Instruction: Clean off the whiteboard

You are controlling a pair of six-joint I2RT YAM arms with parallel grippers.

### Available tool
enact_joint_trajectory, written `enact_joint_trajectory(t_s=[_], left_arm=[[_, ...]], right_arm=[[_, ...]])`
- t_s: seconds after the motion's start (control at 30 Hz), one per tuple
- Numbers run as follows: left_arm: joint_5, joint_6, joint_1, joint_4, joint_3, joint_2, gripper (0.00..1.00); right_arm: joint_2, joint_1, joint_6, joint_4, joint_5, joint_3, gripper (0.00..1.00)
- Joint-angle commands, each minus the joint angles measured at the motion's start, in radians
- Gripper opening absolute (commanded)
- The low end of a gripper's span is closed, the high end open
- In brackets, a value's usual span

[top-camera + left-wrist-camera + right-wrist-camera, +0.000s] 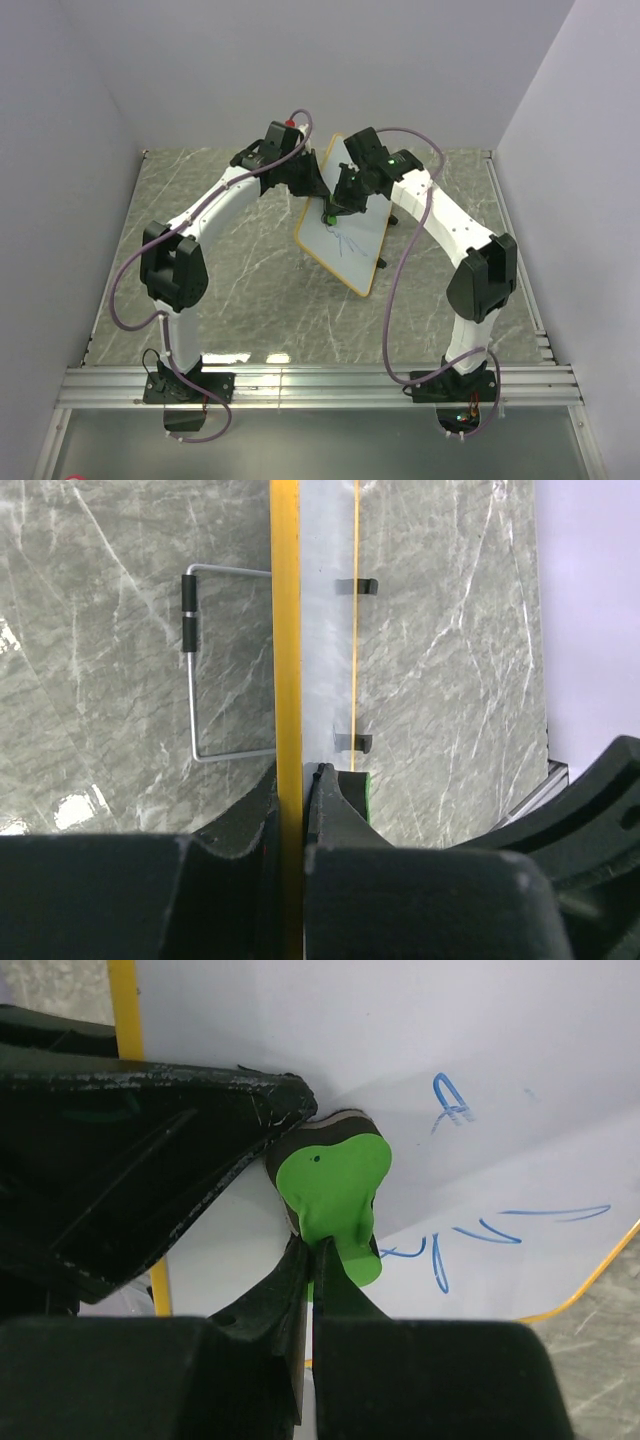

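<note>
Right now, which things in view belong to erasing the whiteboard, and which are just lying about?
Job in hand:
- whiteboard, its rim clamped in the left tool
- blue scribbles on it
- green eraser, held in the right tool at the board

Lying about:
- marble table
- wire stand on the board
- rails at the near edge

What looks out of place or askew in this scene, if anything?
The whiteboard does not lie flat: it stands tilted above the table, with the left gripper shut on its orange rim. The right gripper holds a green eraser against its face, beside blue scribbles.
</note>
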Motion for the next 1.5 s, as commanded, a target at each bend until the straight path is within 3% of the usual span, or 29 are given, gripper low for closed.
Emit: enact_joint_trajectory(t_s=[0.0, 0.13, 0.37, 0.57, 0.83, 1.23, 1.37, 1.47], left_arm=[[-0.146, 0.189, -0.102, -0.263, -0.110, 0.098, 0.00], [-0.150, 0.189, -0.104, -0.263, -0.125, 0.083, 0.00], [-0.160, 0.197, -0.105, -0.276, -0.133, 0.058, 0.00], [-0.164, 0.200, -0.110, -0.278, -0.150, 0.049, 0.00], [-0.170, 0.204, -0.116, -0.289, -0.133, 0.057, 0.00], [-0.175, 0.203, -0.119, -0.295, -0.116, 0.069, 0.00], [-0.173, 0.200, -0.119, -0.292, -0.119, 0.066, 0.00], [-0.176, 0.201, -0.119, -0.289, -0.122, 0.065, 0.00]], right_arm=[[0.071, 0.012, 0.028, 0.077, -0.025, 0.091, 0.00], [0.096, -0.012, 0.019, 0.065, 0.015, 0.083, 0.00], [0.064, -0.103, 0.016, 0.204, -0.003, -0.212, 0.00], [0.083, -0.175, -0.019, 0.246, -0.015, -0.305, 0.00], [0.083, -0.150, -0.004, 0.244, -0.054, -0.261, 0.00], [0.125, -0.084, 0.065, 0.161, -0.153, 0.135, 0.00], [0.133, -0.084, 0.059, 0.141, -0.157, 0.154, 0.00], [0.101, -0.084, 0.064, 0.175, -0.160, 0.079, 0.00]])
